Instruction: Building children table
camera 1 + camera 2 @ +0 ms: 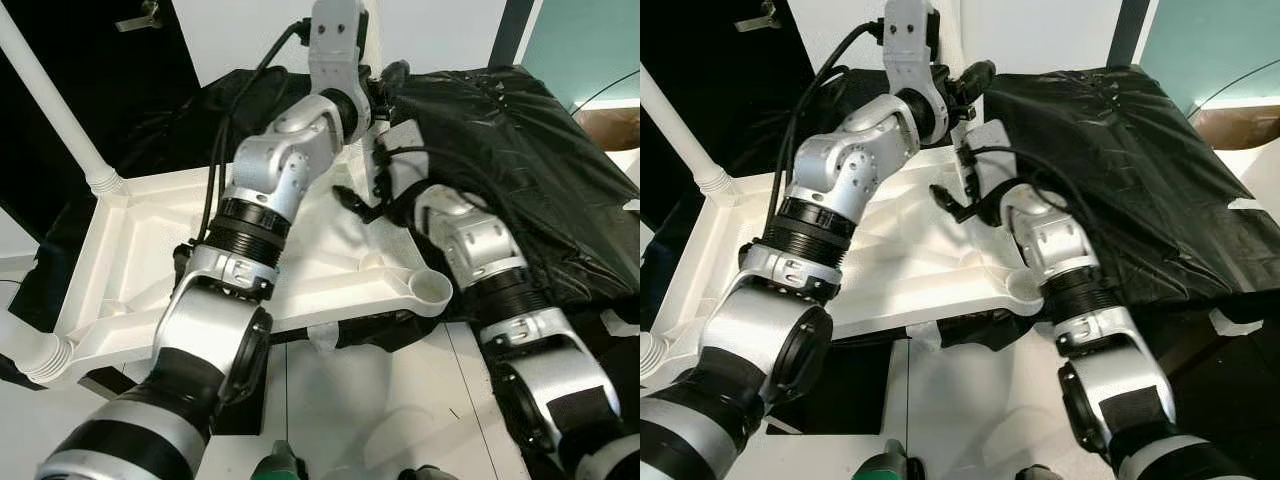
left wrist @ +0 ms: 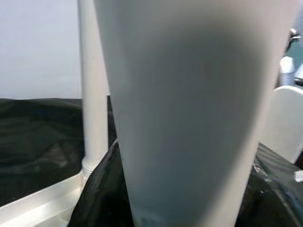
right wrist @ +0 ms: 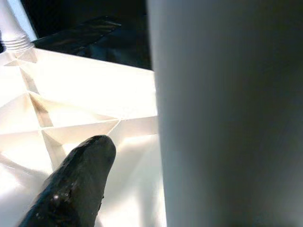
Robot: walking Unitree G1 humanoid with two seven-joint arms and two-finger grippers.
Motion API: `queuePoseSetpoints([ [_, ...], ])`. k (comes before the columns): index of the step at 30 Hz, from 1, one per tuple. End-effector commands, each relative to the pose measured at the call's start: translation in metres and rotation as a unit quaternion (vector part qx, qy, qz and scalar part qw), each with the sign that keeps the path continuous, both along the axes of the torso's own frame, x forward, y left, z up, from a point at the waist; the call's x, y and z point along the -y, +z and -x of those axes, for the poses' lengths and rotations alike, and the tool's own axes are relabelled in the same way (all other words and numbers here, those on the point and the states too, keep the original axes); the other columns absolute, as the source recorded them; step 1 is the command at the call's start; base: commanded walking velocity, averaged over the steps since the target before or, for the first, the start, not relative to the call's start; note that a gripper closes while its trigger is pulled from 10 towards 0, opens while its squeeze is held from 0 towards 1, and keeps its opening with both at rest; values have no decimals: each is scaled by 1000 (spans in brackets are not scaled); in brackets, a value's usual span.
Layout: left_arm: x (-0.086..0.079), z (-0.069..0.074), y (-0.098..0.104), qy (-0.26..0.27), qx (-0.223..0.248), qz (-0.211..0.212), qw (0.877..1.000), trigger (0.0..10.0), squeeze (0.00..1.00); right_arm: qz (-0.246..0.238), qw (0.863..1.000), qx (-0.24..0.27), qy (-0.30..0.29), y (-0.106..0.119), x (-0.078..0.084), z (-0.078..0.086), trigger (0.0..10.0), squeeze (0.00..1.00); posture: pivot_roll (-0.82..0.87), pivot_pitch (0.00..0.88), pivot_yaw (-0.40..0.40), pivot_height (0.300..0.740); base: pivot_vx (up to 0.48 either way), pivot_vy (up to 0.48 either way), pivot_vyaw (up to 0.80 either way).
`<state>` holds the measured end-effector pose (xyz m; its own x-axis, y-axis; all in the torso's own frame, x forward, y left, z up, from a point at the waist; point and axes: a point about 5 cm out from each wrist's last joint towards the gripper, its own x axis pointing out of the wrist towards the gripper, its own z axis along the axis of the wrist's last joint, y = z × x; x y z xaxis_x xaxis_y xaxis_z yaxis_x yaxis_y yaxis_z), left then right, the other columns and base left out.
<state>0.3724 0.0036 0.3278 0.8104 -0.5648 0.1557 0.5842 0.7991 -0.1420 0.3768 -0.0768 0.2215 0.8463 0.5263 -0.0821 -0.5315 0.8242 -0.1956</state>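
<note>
The white plastic table top (image 1: 150, 250) lies upside down, ribs facing up, partly on a black sheet. One white leg (image 1: 60, 110) stands in its far left corner socket and another (image 1: 30, 355) in the near left one. The near right socket (image 1: 432, 290) is empty. A third leg (image 2: 189, 118) stands at the far right corner, with my left gripper (image 1: 385, 78) shut high up on a fourth leg in front of it. Lower down by the same leg (image 3: 227, 113) is my right gripper (image 1: 352, 200), open, one black finger (image 3: 78, 187) standing clear of the leg over the ribs.
The crumpled black sheet (image 1: 520, 150) covers a raised surface on the right. A dark doorway or panel (image 1: 90, 70) is behind on the left. White floor (image 1: 380, 410) lies in front of me. A brown box edge (image 1: 615, 125) shows at the far right.
</note>
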Motion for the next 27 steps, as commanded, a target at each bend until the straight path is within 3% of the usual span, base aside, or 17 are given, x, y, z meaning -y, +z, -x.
queuePoseSetpoints([
  [1,11,6,12,8,20,-4,1000,10000,0,12,1000,9,-8,-5,-10,2,10000,0,44,10,40,740,0,0,0],
  [7,19,7,10,37,3,1,999,10000,0,18,999,27,-44,-11,-20,4,10000,0,46,8,40,740,0,0,0],
  [14,26,12,13,43,5,6,999,10000,0,30,996,41,-73,-21,-20,3,10000,0,55,6,39,740,0,0,0],
  [15,27,13,13,44,6,6,999,10000,0,29,996,39,-71,-22,-21,3,9373,0,56,6,39,740,0,0,0],
  [16,27,13,13,44,6,6,999,10000,0,29,996,39,-71,-22,-21,3,9373,0,56,6,39,740,0,0,0],
  [17,29,14,14,44,6,7,999,10000,0,30,996,40,-72,-24,-21,3,3961,0,55,5,40,740,0,0,0],
  [19,30,15,14,46,6,7,999,10000,0,32,996,40,-76,-26,-20,3,0,0,55,7,40,740,0,0,0],
  [27,32,15,14,48,6,4,999,10000,0,31,995,41,-84,-27,-18,2,0,0,53,8,40,740,0,0,0],
])
